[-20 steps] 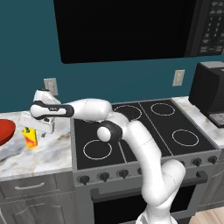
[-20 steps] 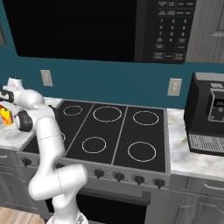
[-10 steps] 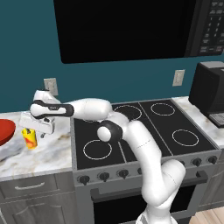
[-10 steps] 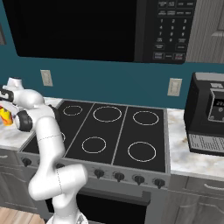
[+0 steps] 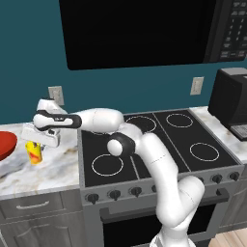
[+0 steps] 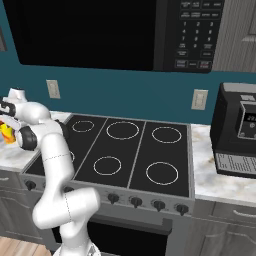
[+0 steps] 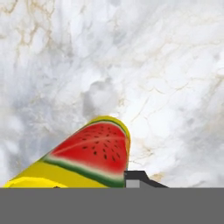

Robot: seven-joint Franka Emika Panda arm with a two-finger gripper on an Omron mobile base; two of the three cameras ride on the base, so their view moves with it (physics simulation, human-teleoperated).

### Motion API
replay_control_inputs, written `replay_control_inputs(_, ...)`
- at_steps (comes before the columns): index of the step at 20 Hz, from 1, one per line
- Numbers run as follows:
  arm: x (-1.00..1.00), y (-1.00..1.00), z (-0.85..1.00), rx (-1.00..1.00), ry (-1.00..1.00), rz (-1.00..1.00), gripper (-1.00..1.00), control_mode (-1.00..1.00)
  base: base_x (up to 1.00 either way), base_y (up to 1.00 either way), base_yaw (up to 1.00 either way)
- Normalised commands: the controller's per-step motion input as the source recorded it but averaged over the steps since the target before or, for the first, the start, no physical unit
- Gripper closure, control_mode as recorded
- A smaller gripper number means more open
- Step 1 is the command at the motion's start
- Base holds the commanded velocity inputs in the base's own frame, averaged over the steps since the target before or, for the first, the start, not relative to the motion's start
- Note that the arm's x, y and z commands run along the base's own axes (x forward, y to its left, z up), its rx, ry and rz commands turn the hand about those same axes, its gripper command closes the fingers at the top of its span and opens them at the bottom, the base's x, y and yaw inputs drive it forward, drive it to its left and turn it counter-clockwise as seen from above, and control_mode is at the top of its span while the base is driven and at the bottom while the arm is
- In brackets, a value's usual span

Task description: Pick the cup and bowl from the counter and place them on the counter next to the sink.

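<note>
While upright on the counter (image 5: pixel 58 166) | cup (image 5: pixel 34 152) axis vertical | tool (image 5: pixel 34 143) clenched on it

You are looking at the white arm reaching out over the white-and-grey veined marble counter (image 5: pixel 53 169), its hand set low above the small yellow cylindrical cup with red-orange markings (image 5: pixel 34 151). The two-finger gripper (image 5: pixel 34 143) sits right on the cup's top; from this side you cannot tell how the jaws stand or whether they touch it. The cup stands upright directly beneath the hand. Further out past the hand, at the frame's edge, lies the wide red round bowl (image 5: pixel 6 144), apart from the cup. On the hand's other side, back along the forearm, is the black stovetop (image 5: pixel 154 144). Behind the hand, a pale wall outlet (image 5: pixel 56 95) sits on the teal wall.
</note>
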Motion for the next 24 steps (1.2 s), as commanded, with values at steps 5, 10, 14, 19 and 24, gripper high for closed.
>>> replay_control_inputs(5,-0.11,-0.23,0.04,0.00,0.00,0.00,1.00,-1.00,0.00,0.00,0.00)
replay_control_inputs(10,-0.30,-0.85,0.39,0.00,-0.02,0.00,1.00,-1.00,0.00,0.00,0.00)
replay_control_inputs(14,-0.34,-1.00,0.36,0.00,0.00,0.00,1.00,-1.00,0.00,0.00,0.00)
replay_control_inputs(19,-0.43,-1.00,0.35,0.00,0.00,0.00,1.00,-1.00,0.00,0.00,0.00)
replay_control_inputs(24,-0.53,-1.00,0.61,0.01,-0.01,0.00,1.00,-1.00,0.00,0.00,0.00)
